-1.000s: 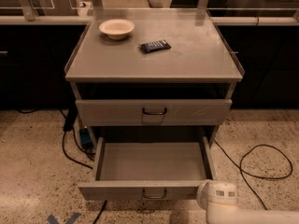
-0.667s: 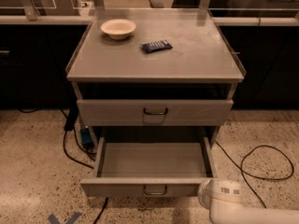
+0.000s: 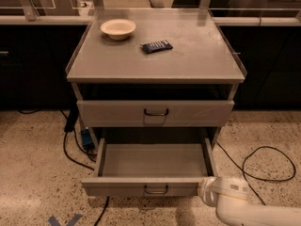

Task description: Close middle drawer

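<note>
The middle drawer [image 3: 155, 161] is the low-fronted grey metal drawer under the top one. It stands pulled out and shows its empty inside. Its small dark loop handle [image 3: 156, 189] sits at the centre of the front panel. My gripper [image 3: 208, 192] is at the end of the white arm [image 3: 244, 206] that comes in from the bottom right. It is against the right end of the drawer's front panel. Its fingertips are hidden behind the white wrist.
The top drawer [image 3: 155, 113], with a taller front, is shut above. On the cabinet top [image 3: 197, 55] are a white bowl [image 3: 118, 28] and a dark packet [image 3: 157, 46]. Black cables [image 3: 263, 166] lie on the speckled floor on both sides. A dark counter runs behind.
The middle drawer's front panel has moved a little way in toward the cabinet. The white arm end has stayed at its right corner and shifted slightly with it.
</note>
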Motion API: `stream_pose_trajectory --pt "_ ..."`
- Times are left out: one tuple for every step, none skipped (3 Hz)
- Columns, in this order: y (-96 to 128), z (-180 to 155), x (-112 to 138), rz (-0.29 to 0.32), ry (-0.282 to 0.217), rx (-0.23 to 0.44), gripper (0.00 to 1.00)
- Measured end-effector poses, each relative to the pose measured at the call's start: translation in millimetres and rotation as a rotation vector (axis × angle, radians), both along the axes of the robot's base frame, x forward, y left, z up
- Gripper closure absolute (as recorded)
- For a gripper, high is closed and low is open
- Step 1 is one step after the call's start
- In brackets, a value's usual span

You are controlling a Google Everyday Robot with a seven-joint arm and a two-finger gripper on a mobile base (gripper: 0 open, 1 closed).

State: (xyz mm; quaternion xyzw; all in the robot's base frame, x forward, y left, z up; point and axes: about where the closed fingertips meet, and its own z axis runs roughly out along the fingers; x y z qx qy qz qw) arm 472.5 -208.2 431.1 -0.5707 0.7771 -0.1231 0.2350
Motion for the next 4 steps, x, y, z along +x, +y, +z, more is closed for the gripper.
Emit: stream_pose_trajectory --pt "0 3 19 -0.02 -0.036 -0.057 1.0" --pt "-9 9 43 -0.039 -0.092 -0.148 1.0" --pt "-9 9 43 -0.039 -0.092 -0.148 1.0" --pt "-4 4 39 -0.021 -0.078 -0.131 1.0"
